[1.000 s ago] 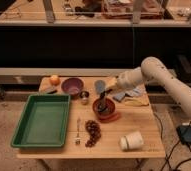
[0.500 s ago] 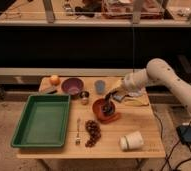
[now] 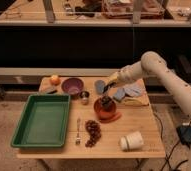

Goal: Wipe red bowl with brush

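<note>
A green tray point(image 3: 39, 122) sits at the left end of the desk point(image 3: 144, 125). Right of the middle rests the red bowl point(image 3: 100, 114), with a dark shape that looks like the brush point(image 3: 106, 103) inside. The end effector point(image 3: 108, 89) hangs just above; I cannot tell its grip.

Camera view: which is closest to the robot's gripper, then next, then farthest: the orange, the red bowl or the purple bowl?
The gripper hangs over the middle of the table.
1. the red bowl, right underneath it.
2. the purple bowl, off to the picture's left.
3. the orange, at the back left corner.
</note>
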### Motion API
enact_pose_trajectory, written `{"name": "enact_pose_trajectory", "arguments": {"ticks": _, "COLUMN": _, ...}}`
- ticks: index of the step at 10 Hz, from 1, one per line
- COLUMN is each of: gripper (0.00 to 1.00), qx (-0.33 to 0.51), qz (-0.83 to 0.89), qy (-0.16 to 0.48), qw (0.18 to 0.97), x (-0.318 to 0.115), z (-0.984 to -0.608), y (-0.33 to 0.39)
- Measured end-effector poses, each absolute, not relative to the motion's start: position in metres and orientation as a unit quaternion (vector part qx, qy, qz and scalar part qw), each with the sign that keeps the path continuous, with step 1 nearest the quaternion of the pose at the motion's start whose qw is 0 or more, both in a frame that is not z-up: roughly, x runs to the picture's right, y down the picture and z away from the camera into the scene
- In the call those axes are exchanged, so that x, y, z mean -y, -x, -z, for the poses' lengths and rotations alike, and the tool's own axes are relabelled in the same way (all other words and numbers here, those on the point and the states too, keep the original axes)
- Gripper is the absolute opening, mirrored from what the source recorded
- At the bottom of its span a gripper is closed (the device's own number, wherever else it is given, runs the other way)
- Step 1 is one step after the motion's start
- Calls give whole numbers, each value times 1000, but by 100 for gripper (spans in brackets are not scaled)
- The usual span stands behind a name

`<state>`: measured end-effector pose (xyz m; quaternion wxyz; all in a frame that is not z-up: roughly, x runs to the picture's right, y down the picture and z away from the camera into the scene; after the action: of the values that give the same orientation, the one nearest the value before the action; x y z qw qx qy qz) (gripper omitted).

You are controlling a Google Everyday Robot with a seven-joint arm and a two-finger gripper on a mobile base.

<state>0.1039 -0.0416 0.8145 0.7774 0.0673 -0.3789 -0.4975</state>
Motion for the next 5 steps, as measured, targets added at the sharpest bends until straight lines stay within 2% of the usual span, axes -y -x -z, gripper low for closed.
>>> {"name": "enact_pose_trajectory", "arguments": {"ticks": 2, "gripper": 10, "qx": 386, "qz": 494, "qy": -73, "qw": 776, "x": 38, "z": -813, "y": -97}}
{"name": "enact_pose_trajectory", "arguments": {"ticks": 5, "gripper": 10, "qx": 402, "qz": 493, "qy": -85, "qw": 767, "x": 25, "z": -788, "y": -88}}
